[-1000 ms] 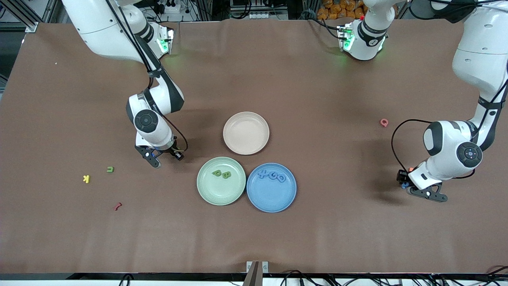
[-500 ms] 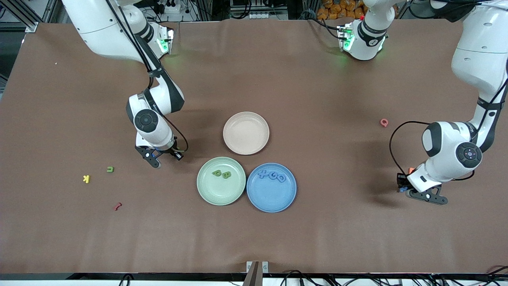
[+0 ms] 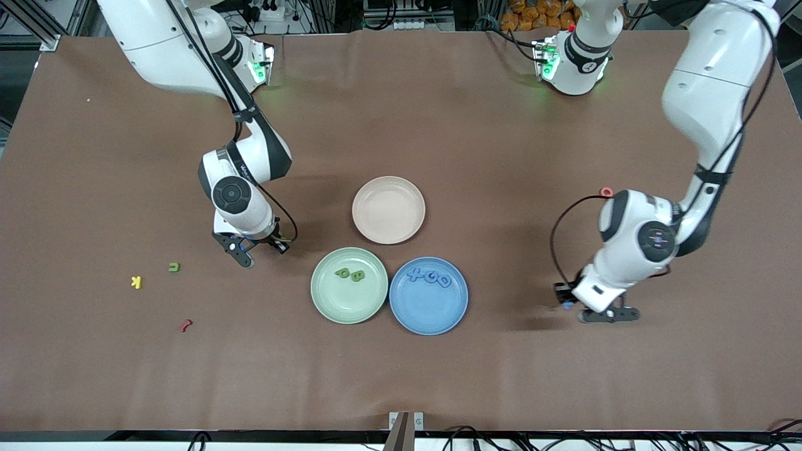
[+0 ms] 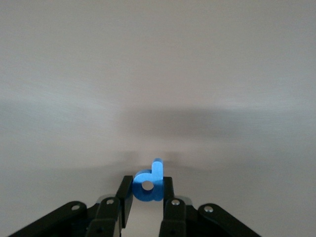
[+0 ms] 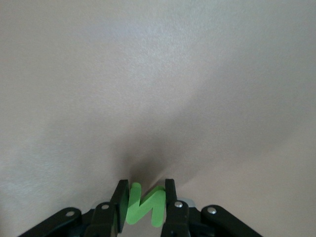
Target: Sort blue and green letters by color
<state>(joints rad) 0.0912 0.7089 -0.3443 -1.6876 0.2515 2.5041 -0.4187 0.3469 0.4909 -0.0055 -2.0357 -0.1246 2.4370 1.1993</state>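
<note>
Blue letter point(image 4: 149, 183) — between left end effector point(image 4: 147, 197) fingers

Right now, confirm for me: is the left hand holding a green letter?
No, the left hand is shut on a blue letter, pinched between its two fingers in the left wrist view.

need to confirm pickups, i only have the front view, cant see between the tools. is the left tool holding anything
Observer: Yes. The left wrist view shows the left tool shut on a blue letter shaped like a P.
Operator: and the right tool
Observer: The right tool is shut on a bright green zigzag letter, an N or a Z.
Operator: is either letter gripped well
Observer: In both wrist views each letter sits squarely between the fingers, over bare table.
</note>
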